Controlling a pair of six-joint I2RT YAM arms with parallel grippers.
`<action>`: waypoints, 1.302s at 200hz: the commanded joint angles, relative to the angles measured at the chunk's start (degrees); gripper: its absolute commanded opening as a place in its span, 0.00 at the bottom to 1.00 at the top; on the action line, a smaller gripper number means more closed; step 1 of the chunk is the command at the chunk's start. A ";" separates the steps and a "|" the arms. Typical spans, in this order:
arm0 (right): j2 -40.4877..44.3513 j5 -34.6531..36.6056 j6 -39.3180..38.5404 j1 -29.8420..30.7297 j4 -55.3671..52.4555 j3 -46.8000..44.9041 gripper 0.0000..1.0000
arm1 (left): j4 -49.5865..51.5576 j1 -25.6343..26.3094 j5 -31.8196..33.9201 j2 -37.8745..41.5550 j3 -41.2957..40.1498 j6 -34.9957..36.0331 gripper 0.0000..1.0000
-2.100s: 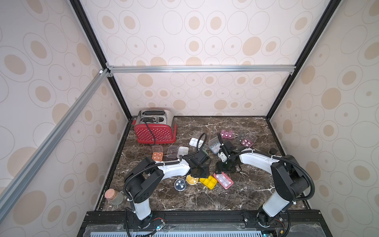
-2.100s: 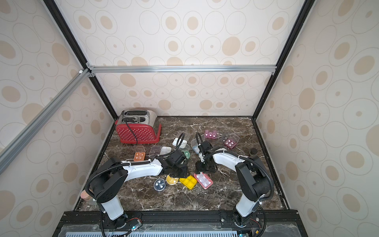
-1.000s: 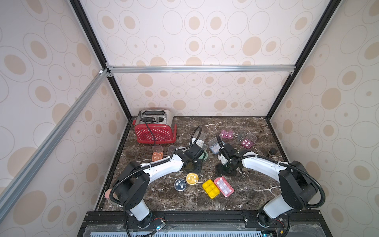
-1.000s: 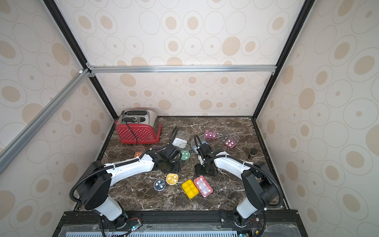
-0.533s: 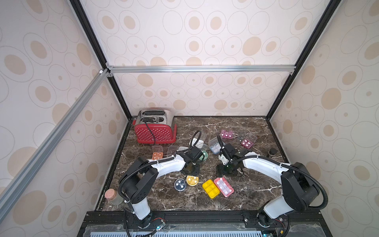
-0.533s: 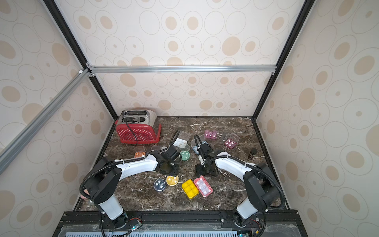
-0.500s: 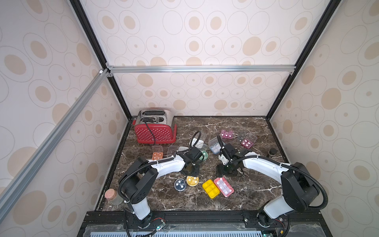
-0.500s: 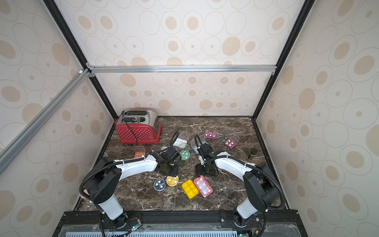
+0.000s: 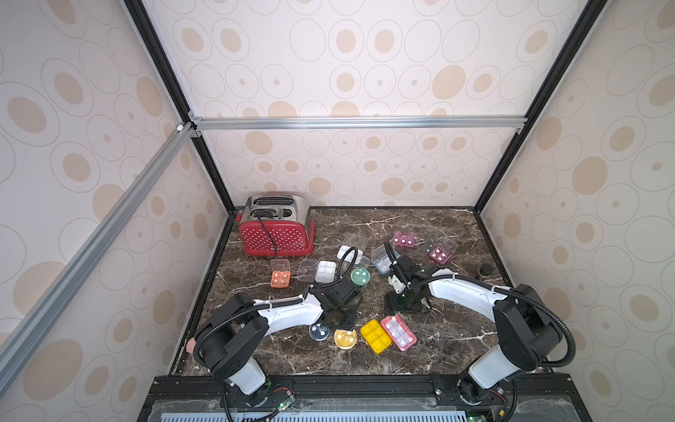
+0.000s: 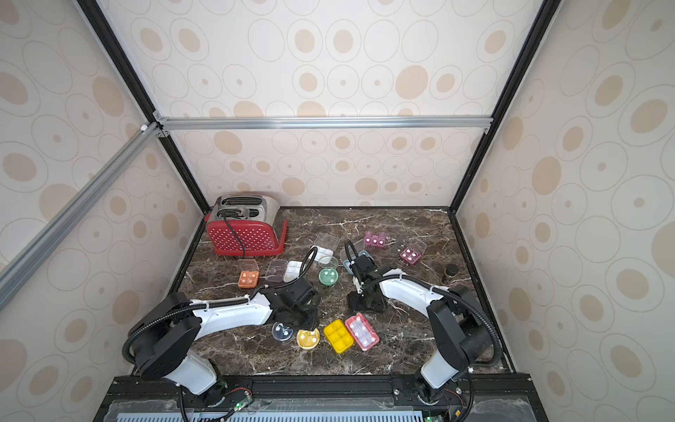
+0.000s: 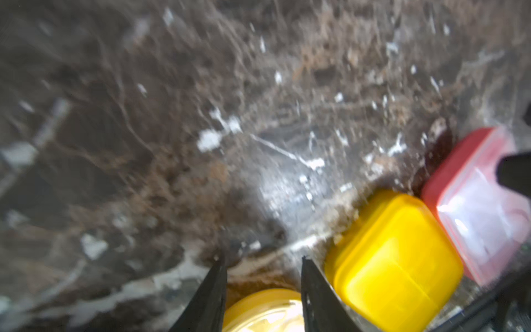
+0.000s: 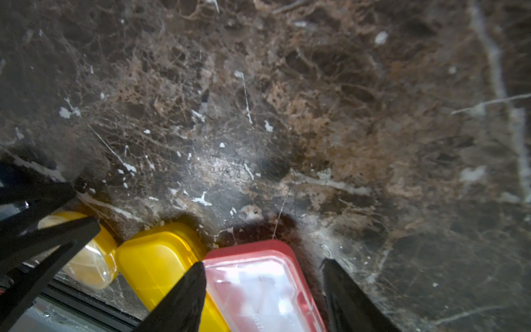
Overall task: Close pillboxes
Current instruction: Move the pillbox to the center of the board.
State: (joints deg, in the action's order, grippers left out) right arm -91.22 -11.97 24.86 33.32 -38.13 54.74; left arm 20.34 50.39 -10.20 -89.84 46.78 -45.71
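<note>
Though the left wrist view blurs, left tool (image 11: 262, 259) narrowly parted, right tool (image 12: 263, 262) wide, red pillbox (image 12: 258, 296) cut off

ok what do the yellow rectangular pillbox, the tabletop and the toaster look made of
Yellow rectangular pillbox: glossy plastic, with soft highlights.
Tabletop: dark brown marble or marble-look laminate, white veins, slight sheen.
Toaster: brushed metal top; red dotted side, probably painted metal or plastic.
</note>
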 commanded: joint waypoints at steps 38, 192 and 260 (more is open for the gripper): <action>-1.68 0.90 -1.31 0.25 -0.92 3.69 0.67 | 15.37 -5.23 5.74 6.94 5.74 4.10 0.54; 0.28 1.95 -1.83 0.17 -0.89 2.19 0.67 | 10.92 -14.14 3.55 4.45 -1.25 3.28 0.41; -1.11 1.60 -1.53 -0.73 -0.20 3.33 0.67 | 6.55 -6.87 0.79 7.88 -6.98 -6.11 0.40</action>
State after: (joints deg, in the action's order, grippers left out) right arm -91.79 -10.48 23.46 33.17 -38.11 57.43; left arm 28.69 41.32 -7.60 -83.26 41.19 -46.35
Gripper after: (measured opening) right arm 0.667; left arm 0.398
